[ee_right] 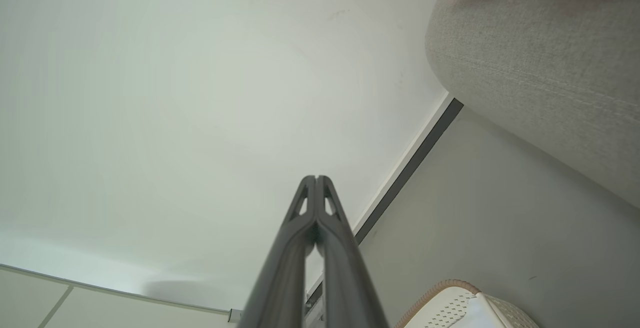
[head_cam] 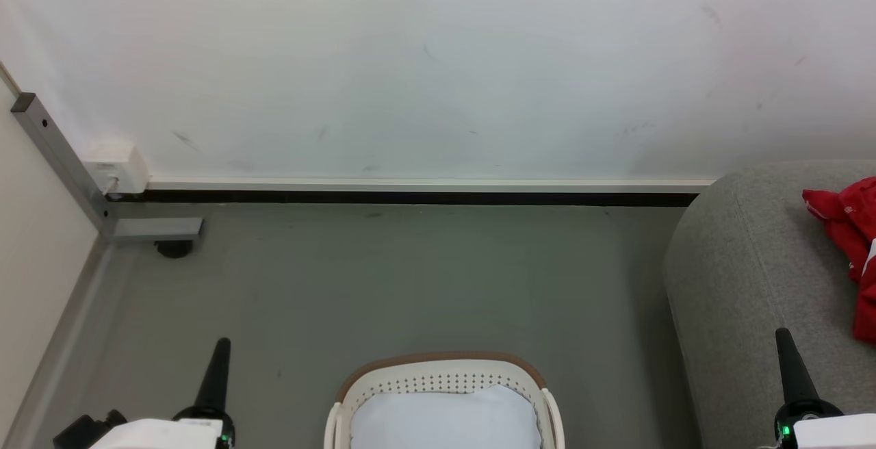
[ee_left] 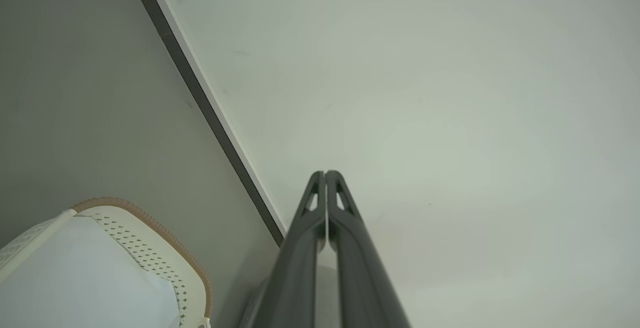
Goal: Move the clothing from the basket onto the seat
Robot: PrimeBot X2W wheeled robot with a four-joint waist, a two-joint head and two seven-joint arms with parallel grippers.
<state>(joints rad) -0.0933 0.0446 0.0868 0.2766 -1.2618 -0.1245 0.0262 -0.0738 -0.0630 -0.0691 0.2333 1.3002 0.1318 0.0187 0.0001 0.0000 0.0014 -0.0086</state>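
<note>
Left gripper [head_cam: 221,350] stands at the lower left of the head view, its two dark fingers pressed together into one point and holding nothing. In the left wrist view the same fingers meet at their tips, aimed at the white wall [ee_left: 450,93]. At the upper left of the head view a grey metal post [head_cam: 58,155] slants down to the grey floor [head_cam: 410,278], and a dark baseboard [head_cam: 410,197] runs along the foot of the wall.

At the bottom centre sits the basket [head_cam: 441,358], cut off by the lower edge. A pale pad [head_cam: 445,418] lies inside it; no red fabric shows in the visible part.

To the right stands the seat [head_cam: 739,278], its rounded corner near the baseboard. The clothing [head_cam: 848,244] lies bunched on top of the seat at the right edge of the frame, well apart from the basket.

Right gripper [head_cam: 784,339] rises at the lower right, in front of the seat, fingers closed on each other and empty. In the right wrist view its tips touch, with the seat at the upper right and red fabric on it.
</note>
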